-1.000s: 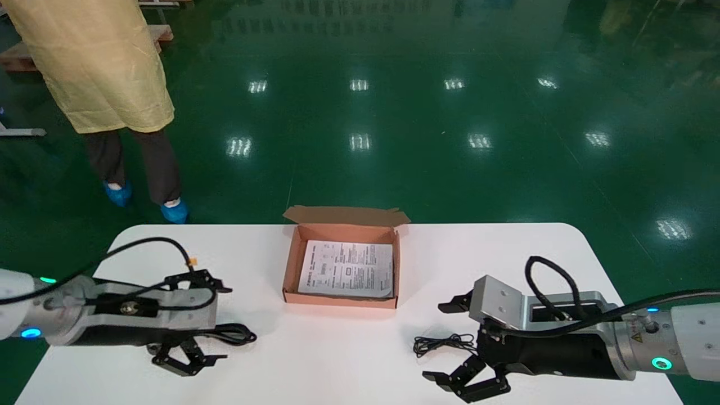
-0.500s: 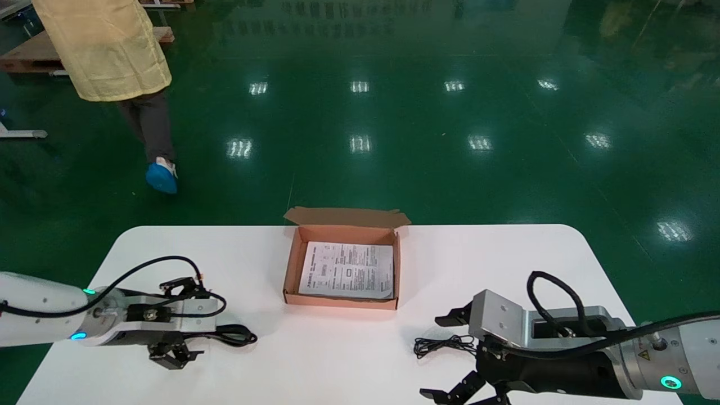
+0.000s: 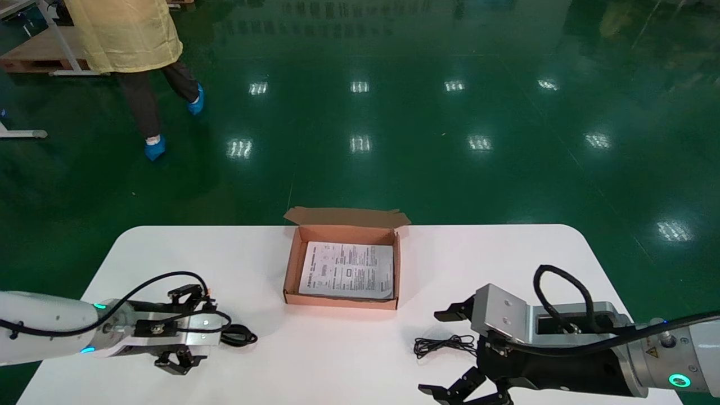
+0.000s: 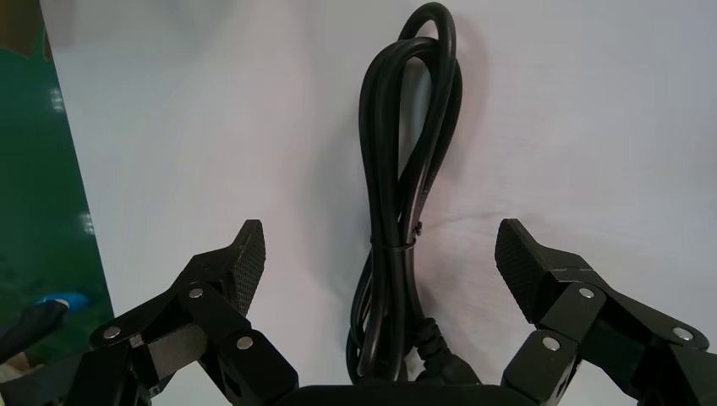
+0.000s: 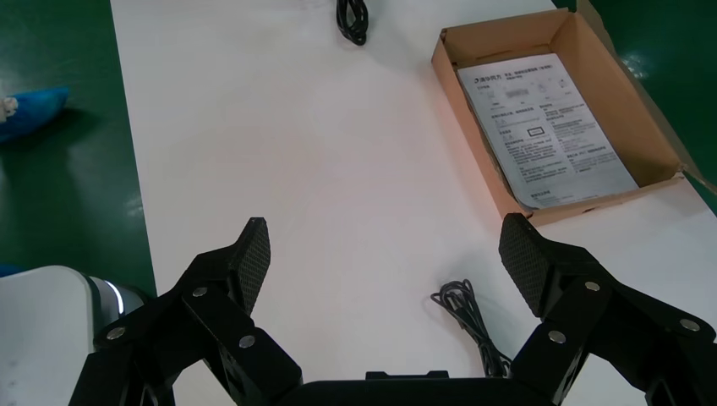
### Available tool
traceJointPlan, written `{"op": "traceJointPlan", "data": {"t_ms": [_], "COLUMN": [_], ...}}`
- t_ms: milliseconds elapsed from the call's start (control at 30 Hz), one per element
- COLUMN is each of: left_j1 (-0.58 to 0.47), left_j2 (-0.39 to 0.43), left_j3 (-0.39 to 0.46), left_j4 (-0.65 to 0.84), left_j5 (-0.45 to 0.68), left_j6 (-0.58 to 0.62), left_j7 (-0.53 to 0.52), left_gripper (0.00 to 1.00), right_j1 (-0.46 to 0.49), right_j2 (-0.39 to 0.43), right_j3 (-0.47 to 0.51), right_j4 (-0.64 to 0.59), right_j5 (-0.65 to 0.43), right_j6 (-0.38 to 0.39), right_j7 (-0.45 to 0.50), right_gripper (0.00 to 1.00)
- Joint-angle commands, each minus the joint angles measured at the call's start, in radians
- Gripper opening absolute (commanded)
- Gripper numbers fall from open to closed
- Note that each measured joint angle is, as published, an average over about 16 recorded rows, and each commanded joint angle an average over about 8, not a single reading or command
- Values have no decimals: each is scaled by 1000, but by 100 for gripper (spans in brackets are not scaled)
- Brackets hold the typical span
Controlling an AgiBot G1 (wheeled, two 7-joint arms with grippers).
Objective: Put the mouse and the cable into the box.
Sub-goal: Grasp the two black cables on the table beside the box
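Left gripper (image 4: 380, 247), white table (image 3: 337, 360), green floor (image 3: 405, 169)

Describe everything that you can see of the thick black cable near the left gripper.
The thick black cable is folded into a long, narrow bundle of loops, bound by a thin tie near its middle. It looks like smooth rubber and lies flat on the white table. The left gripper is open over it, one finger at each side, neither touching it.
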Motion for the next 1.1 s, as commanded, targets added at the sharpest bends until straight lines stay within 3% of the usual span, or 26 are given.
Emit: {"op": "traceJointPlan", "data": {"t_ms": [33, 467, 667, 933, 1100], "left_j1": [2, 23, 24, 24, 24], "left_j2": [4, 27, 29, 29, 28], "left_j3": [1, 18, 20, 20, 20], "left_j4": [10, 40, 41, 39, 39], "left_j5": [1, 31, 36, 37, 37], "left_j6": [-15, -60, -61, -60, -60], "left_j7": [17, 50, 47, 45, 45], "left_gripper": [100, 100, 100, 100, 100], "right_j1": [1, 12, 11, 32, 65], "right_j2": [0, -14, -62, -216, -298], "right_j3": [1, -5, -43, -135, -161], "right_j4": [-1, -19, -66, -301, -478], "right_j5": [1, -13, -122, -354, -419], "right_j6": [0, 4, 68, 228, 312], "right_j7": [-1, -13, -42, -168, -266], "right_gripper": [100, 100, 100, 100, 100]}}
